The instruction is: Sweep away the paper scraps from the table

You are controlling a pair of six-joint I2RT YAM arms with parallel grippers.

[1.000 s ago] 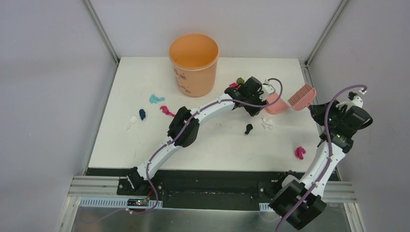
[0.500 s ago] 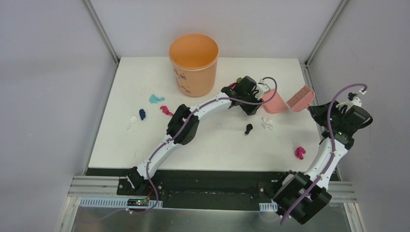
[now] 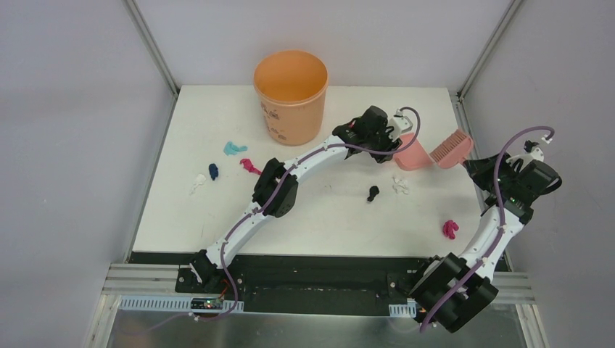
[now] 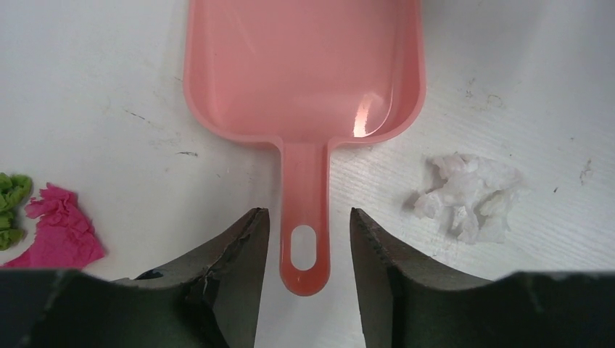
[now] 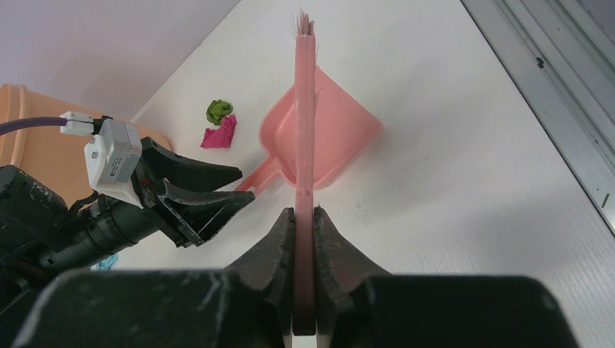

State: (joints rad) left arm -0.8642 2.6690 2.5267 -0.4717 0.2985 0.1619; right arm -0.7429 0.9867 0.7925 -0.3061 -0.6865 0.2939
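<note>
My left gripper (image 4: 306, 213) is open, one jaw on each side of the pink dustpan's handle (image 4: 303, 239) without touching it. The dustpan (image 3: 412, 154) lies flat on the white table (image 3: 326, 217). My right gripper (image 5: 304, 212) is shut on the pink hand brush (image 5: 304, 109), held on edge above the dustpan's right side (image 3: 452, 148). Paper scraps lie around: white (image 4: 468, 196), magenta (image 4: 54, 228) and green (image 4: 11, 206) beside the dustpan; black (image 3: 373, 193) and magenta (image 3: 450, 229) nearer; teal (image 3: 233, 148), magenta (image 3: 250, 166), dark blue (image 3: 213, 171) and white (image 3: 198, 181) at the left.
An orange bucket (image 3: 290, 90) stands at the back centre, just left of my left wrist. Grey walls and metal posts close the table on three sides. The right table edge and its metal rail (image 5: 551, 80) run close to the brush.
My left wrist has shifted a little toward the far edge and turned over the dustpan handle. The dustpan and brush have barely moved. The scraps lie where they were.
</note>
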